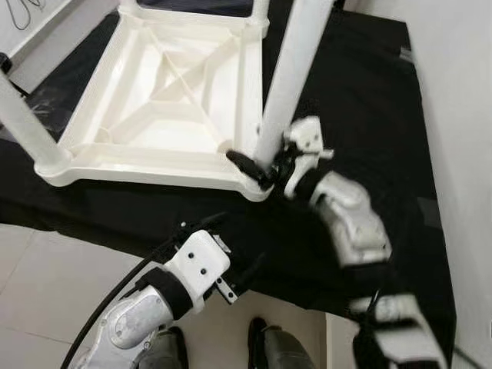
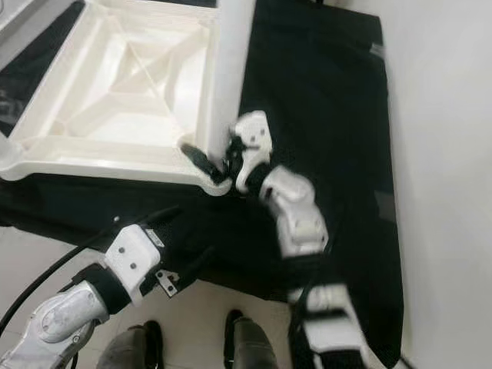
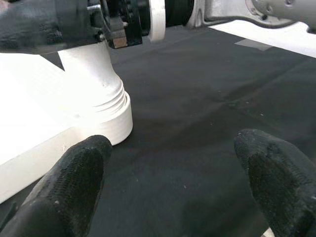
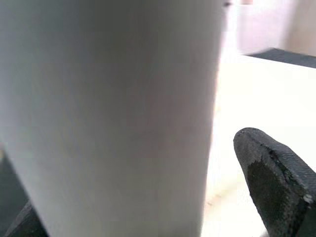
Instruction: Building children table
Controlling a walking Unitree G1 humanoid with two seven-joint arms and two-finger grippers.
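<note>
The children's table (image 1: 165,100) lies upside down on a black cloth (image 1: 361,115), its ribbed white underside facing up. The cloth covers a raised table top; pale floor tiles (image 1: 46,277) border it on the near side and a white wall (image 1: 461,115) runs along the robot's right.

A white table leg (image 1: 290,77) stands upright in the near right corner socket of the inverted top. A second leg (image 1: 23,123) stands in the near left corner.

The right pincer (image 1: 257,171) is positioned at the base of the near right leg, with one black finger on each side of it. In the right wrist view, the leg fills the space beside one finger (image 4: 276,177); the fingers bracket the leg, but contact cannot be confirmed.

The left pincer (image 1: 242,277) hovers low above the near edge of the cloth, just below the table corner. Its fingers (image 3: 74,182) are spread wide and hold nothing. The left wrist view shows the ridged leg base (image 3: 106,103) seated in its socket.

The robot's feet (image 1: 269,346) stand on the tiles.
</note>
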